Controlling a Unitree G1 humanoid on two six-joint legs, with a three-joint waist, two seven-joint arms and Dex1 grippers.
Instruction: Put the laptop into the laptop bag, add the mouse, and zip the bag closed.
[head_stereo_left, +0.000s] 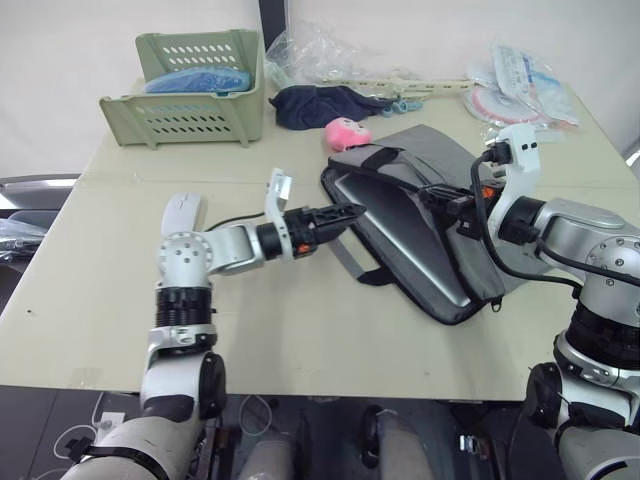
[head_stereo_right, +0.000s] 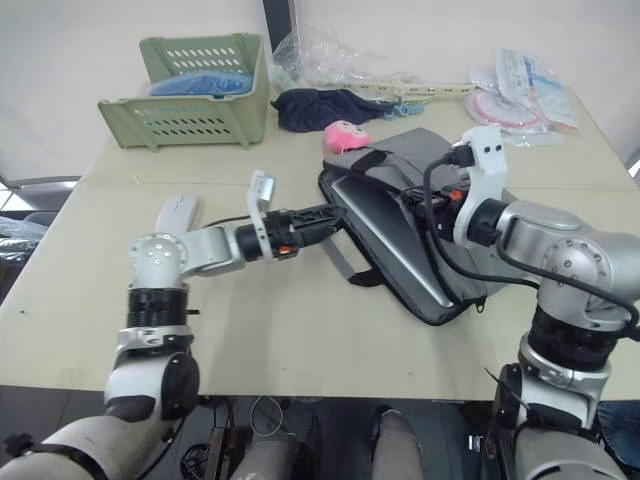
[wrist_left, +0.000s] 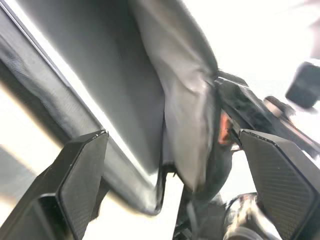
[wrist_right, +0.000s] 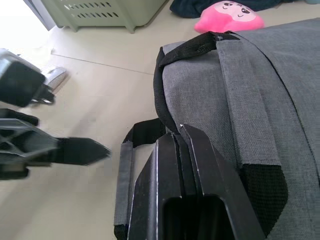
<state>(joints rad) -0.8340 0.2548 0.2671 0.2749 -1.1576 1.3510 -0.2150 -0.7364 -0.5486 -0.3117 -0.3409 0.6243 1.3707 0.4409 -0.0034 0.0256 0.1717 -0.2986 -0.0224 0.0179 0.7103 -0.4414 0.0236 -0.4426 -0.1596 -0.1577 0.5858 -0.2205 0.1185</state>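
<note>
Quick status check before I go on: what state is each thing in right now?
laptop: lying inside the bag, top face showing
laptop bag: unzipped, upper flap lifted
mouse: on the table, outside the bag
left gripper: open, at the bag's mouth
right gripper: shut on the bag's flap edge

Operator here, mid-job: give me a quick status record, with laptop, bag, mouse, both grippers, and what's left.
laptop: laptop lies inside the open bag, silver lid showing
bag: grey laptop bag on the table, unzipped, top flap raised
mouse: white mouse on the table beside the left arm, outside the bag
left gripper: left gripper open, at the bag's open edge
right gripper: right gripper shut on the bag's flap
remaining: mouse in, zip closed
</note>
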